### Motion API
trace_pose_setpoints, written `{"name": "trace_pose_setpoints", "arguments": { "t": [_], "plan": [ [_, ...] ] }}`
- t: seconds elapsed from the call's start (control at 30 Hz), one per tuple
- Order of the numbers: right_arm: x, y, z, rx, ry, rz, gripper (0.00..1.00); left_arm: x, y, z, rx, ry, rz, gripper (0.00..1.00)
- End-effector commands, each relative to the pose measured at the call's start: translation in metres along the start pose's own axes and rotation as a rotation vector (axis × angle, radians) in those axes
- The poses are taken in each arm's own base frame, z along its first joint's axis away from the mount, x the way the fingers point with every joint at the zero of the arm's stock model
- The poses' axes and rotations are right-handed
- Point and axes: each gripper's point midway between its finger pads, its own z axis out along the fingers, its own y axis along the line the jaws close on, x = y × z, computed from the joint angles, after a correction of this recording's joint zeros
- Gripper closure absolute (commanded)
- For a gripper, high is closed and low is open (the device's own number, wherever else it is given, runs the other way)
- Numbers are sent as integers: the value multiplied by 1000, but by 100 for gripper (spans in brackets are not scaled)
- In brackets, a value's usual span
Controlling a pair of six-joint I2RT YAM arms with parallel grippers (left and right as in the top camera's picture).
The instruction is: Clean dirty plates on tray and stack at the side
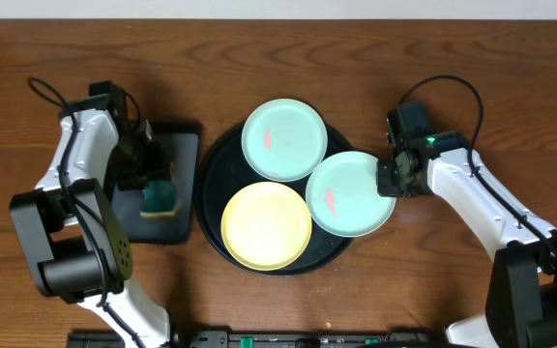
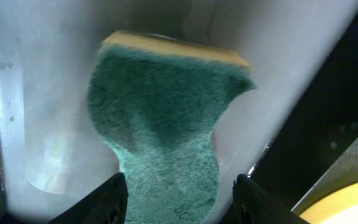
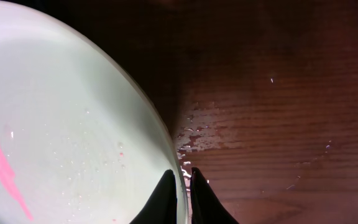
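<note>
Right wrist view: the right gripper [image 3: 182, 186] has its jaws clenched on the rim of the right aqua plate [image 3: 61, 124]. The plate is cut off by the left and bottom frame edges. A pink smear [image 3: 5, 174] marks its face. Just beside the rim, a wet patch [image 3: 197, 124] lies on the worktop [image 3: 291, 93].

Left wrist view: the left gripper [image 2: 179, 199] brackets the near end of a green-and-yellow sponge [image 2: 166, 118]. The surroundings are blurred white, and the jaws are partly open, not clamped.

Overhead view: the yellow plate [image 1: 266, 225] lies on the near part of the tray [image 1: 209, 184]. The right aqua plate [image 1: 349, 193] overhangs the tray's right rim, touching the yellow plate. The far aqua plate [image 1: 284, 139], also marked pink, lies at the tray's far side. The plates hide most of the tray floor. Left of the tray, the sponge [image 1: 160, 199] sits over a rectangular black tray [image 1: 180, 135], partly hidden by the left gripper [image 1: 151, 179].
</note>
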Motion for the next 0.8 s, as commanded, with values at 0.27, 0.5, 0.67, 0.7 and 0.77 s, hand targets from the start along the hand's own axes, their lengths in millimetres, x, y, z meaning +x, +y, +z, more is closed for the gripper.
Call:
{"name": "trace_pose_setpoints", "arguments": {
  "t": [0.27,0.5,0.67,0.7,0.77],
  "plan": [
    [1,-3,0,10,-2,7,91,2,3,3,-53,9,-9,5],
    [1,-3,0,11,0,7,91,1,3,4,-54,5,-14,52],
    [1,-3,0,10,-2,7,90,-1,12,13,-100,-19,-57,48],
    [1,-3,0,10,-2,7,90,-1,16,12,-126,-23,-66,47],
    [1,-3,0,10,-3,7,90,-2,22,12,-156,-26,-68,44]
  ]
}}
